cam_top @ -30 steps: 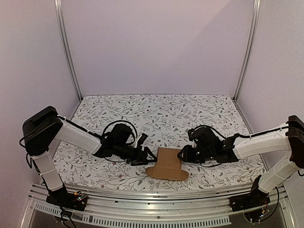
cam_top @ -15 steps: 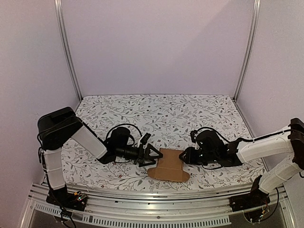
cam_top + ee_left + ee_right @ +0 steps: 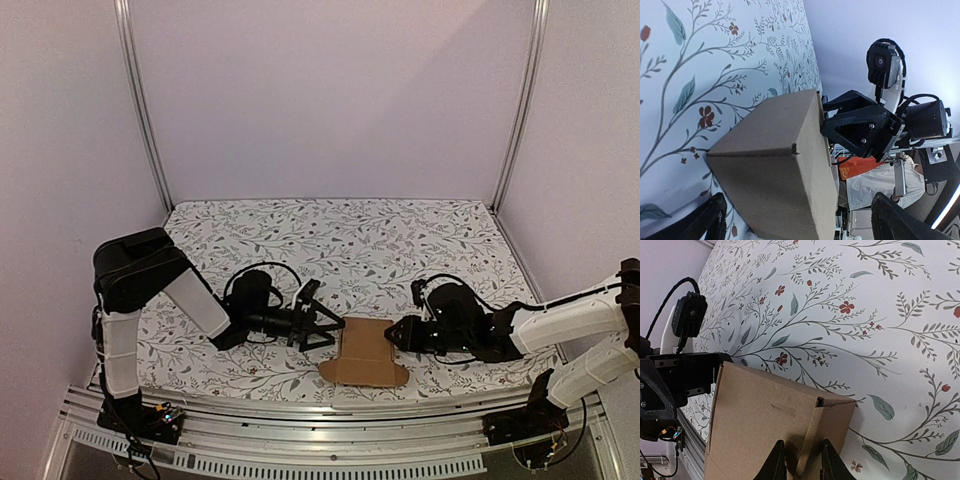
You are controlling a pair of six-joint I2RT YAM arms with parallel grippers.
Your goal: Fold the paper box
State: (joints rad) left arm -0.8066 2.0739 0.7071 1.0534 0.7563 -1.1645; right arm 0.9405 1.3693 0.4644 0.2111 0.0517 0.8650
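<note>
Lower centre, box [image 3: 362, 352]: we see it dragged slightly toward frame right.
Right gripper [image 3: 800, 460]: clamps its right edge.
Left gripper [image 3: 330, 331]: now spread wide beside it; we judge folding can start.

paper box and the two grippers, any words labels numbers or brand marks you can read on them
No readable text anywhere.
The paper box: plain brown cardboard, no print.
The left gripper and right gripper: bare black, no legible marks.
The orange object in the left wrist view: too blurred to tell.
</note>
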